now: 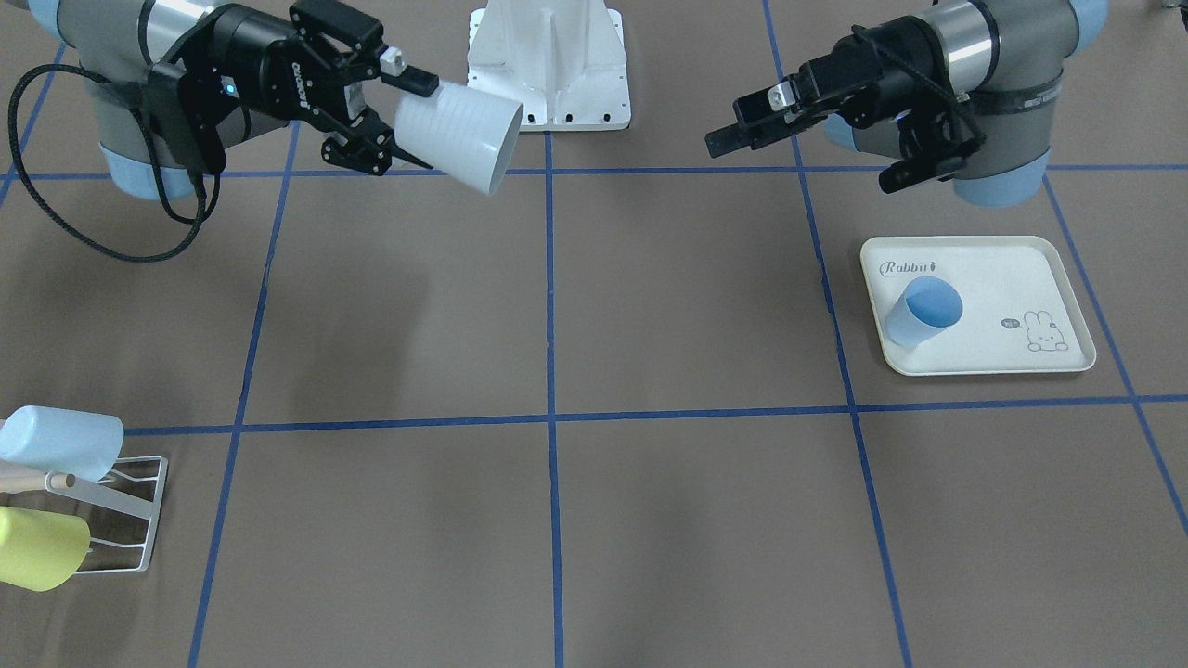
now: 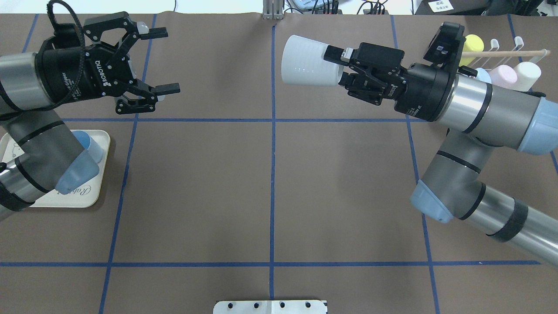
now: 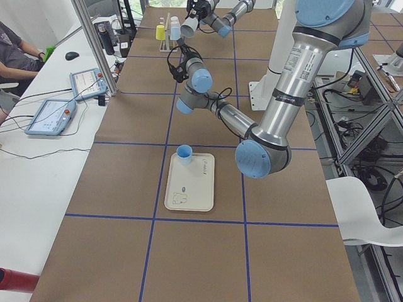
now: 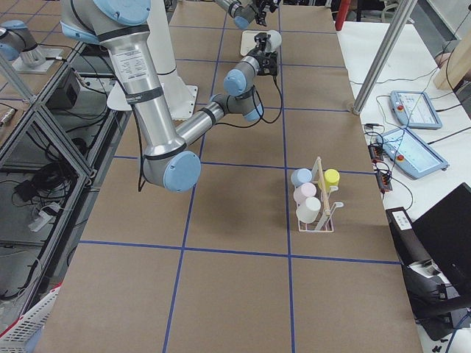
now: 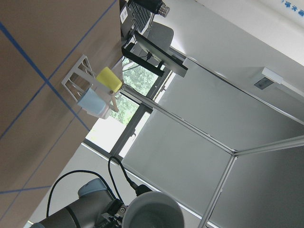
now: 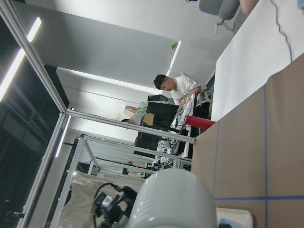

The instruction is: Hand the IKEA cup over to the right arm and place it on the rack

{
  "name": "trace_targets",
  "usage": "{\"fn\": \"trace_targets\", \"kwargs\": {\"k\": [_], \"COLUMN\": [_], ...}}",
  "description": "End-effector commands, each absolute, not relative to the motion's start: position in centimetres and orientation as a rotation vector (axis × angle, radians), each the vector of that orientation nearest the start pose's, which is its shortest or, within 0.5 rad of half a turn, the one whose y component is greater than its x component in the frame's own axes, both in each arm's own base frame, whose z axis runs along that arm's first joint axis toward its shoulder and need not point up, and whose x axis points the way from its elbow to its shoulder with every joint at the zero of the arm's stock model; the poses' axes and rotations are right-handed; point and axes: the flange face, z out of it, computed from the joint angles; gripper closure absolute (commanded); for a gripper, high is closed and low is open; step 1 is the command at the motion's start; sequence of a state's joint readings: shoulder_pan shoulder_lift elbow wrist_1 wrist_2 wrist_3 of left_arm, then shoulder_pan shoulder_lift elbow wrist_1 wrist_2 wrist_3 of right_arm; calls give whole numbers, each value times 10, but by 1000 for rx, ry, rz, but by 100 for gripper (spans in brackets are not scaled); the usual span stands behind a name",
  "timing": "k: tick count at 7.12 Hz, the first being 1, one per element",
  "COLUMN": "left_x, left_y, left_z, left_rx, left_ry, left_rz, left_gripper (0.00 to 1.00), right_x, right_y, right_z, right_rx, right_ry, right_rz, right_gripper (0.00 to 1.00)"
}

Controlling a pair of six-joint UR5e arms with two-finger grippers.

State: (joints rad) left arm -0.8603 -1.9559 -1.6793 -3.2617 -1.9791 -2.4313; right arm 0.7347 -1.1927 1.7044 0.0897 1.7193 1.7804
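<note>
The IKEA cup (image 2: 305, 61) is white and ribbed, and it is held on its side above the table's far centre. My right gripper (image 2: 338, 65) is shut on its base, and its mouth points toward the left arm. In the front-facing view the cup (image 1: 455, 139) hangs at the upper left. My left gripper (image 2: 168, 61) stands open and holds nothing, a good gap away from the cup. The white wire rack (image 1: 125, 520) with its wooden rod (image 2: 501, 53) stands at the table's right end and carries several pastel cups. The right wrist view shows the cup (image 6: 171, 199) close up.
A cream rabbit-print tray (image 1: 984, 357) lies under the left arm and holds a blue cup (image 1: 923, 311). The white robot base (image 1: 549, 65) stands at the table's rear middle. A person (image 3: 12, 50) sits at a side table with tablets.
</note>
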Motion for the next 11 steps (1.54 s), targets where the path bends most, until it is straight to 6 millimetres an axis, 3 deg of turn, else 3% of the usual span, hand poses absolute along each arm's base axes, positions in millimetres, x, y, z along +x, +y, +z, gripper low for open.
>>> {"fn": "trace_targets", "kwargs": {"k": [1,3,4,5,6,8,9,10,11], "left_x": [268,261,258,252,233,199,188,178,168], "left_y": [-473,-490,-505,-520,-534,-561,-563,-568,-573], "left_z": [264,290,310,329,346,364,383,391,394], "left_rx": [36,165,232,293,335,403,421,423,419], "left_ry": [1965,1840,1778,1711,1630,1453,1391,1352,1333], "left_rz": [-456,-422,-407,-366,-341,-275,-264,-276,-304], "left_gripper": [0,0,0,0,0,0,0,0,0], "right_x": [-279,-260,-243,-205,-153,-96,-67,-30,-17], "right_y": [-503,-565,-599,-630,-652,-673,-682,-694,-699], "right_z": [269,290,287,288,300,324,348,396,434], "right_rx": [624,742,754,732,690,642,590,498,481], "right_ry": [-1880,-1541,-1428,-1302,-1177,-1010,-991,-1012,-982], "right_rz": [463,441,455,385,279,205,209,163,104], "right_gripper": [80,80,83,84,84,86,87,88,88]}}
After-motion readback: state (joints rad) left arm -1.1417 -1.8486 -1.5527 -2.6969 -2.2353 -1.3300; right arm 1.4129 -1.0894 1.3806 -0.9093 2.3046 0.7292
